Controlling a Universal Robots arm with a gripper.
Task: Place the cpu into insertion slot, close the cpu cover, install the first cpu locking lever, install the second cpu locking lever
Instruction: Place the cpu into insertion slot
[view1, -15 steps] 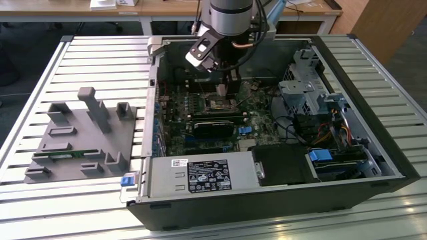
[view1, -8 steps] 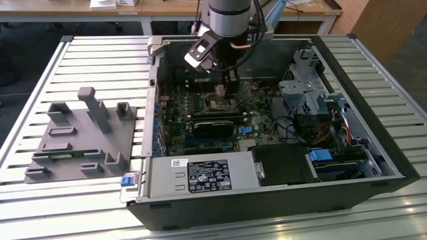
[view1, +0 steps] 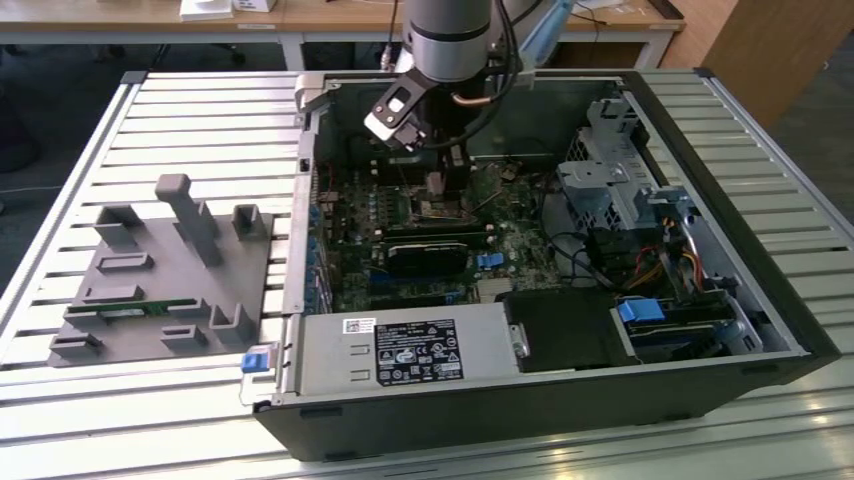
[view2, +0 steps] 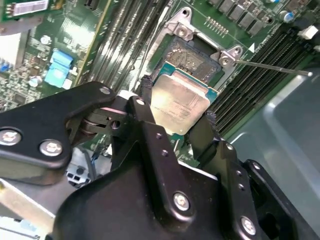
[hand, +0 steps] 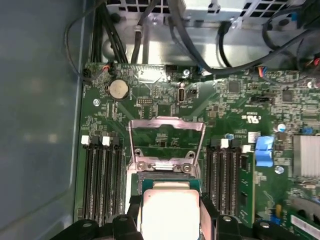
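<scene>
One cpu (view2: 182, 97) is seen pinched between the two black fingers (view2: 150, 117) of the pincer (view2: 176, 106), which are pressed against opposite edges of it. Its dull metal top is shown in both wrist views. In the first wrist view the near part of the cpu (hand: 169, 212) is cut off by the picture's edge, and the pincer (hand: 170, 220) is shown in part only. One insertion slot (view2: 189, 59) lies just beyond and beneath the pincer, half hidden behind the chip; whether the chip touches it cannot be told. One cpu cover (hand: 167, 123) is stood upright just beyond the slot, green board being seen through its opening. One thin metal rod (view2: 270, 66) is seen jutting from a corner of the slot. Two banks of long black memory slots (hand: 102, 175) are laid one at either side of the pincer; the number in each is hard to make out. In the exterior view the pincer (view1: 447, 180) is found inside one open computer case (view1: 774, 300) on the table (view1: 200, 110).
</scene>
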